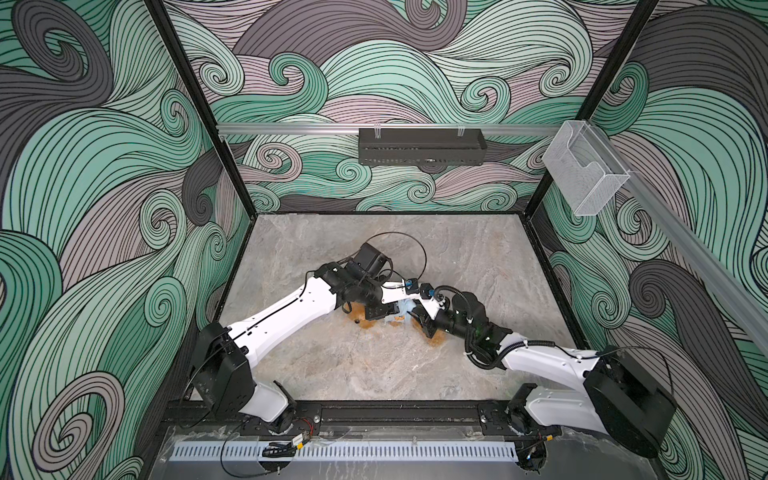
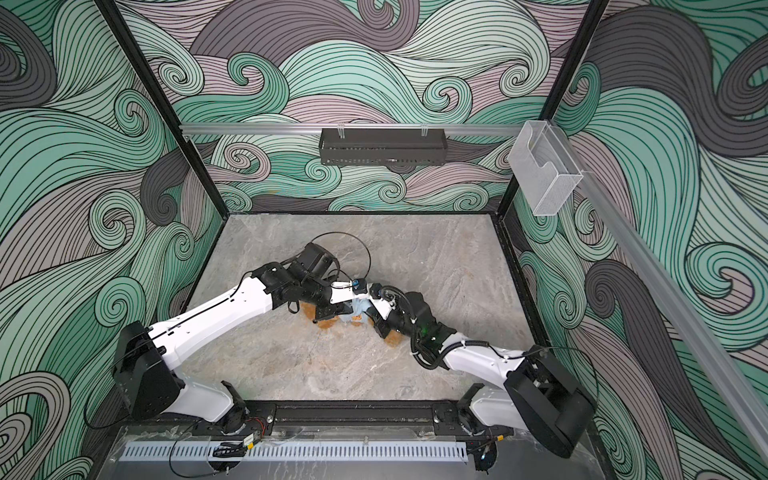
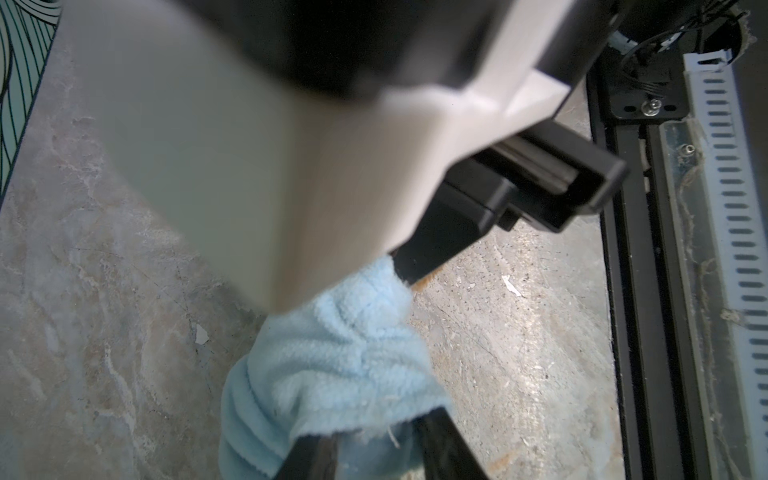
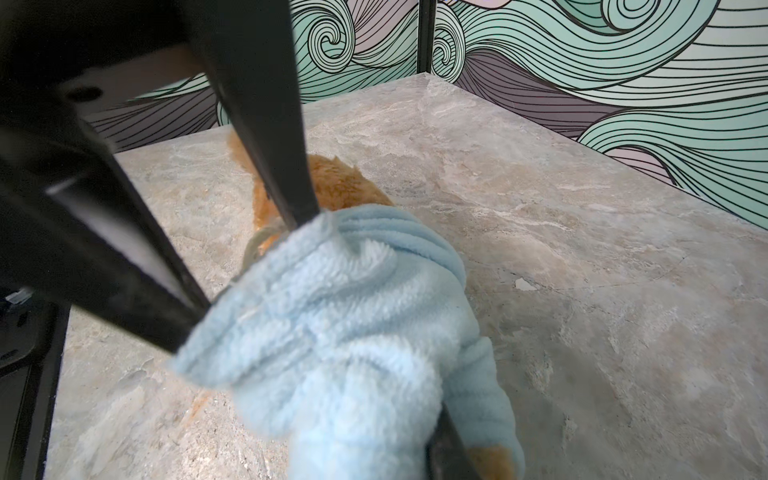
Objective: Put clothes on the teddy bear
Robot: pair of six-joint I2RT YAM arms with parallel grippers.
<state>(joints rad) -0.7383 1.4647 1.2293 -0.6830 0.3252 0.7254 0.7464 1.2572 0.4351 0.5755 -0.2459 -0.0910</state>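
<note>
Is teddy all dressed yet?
Almost. The shirt already covers the teddy bear's middle, with fur showing at both ends. The left gripper is partly open at the shirt's bunched edge. Left to do: probably pull that edge straight and let go. Whether both arms are through the sleeves is hidden.

Teddy bear (image 4: 341, 183) is showing golden-brown fur; shirt (image 4: 353, 324) on it, light blue; table (image 4: 540, 208) beneath it, grey-beige marbling.
</note>
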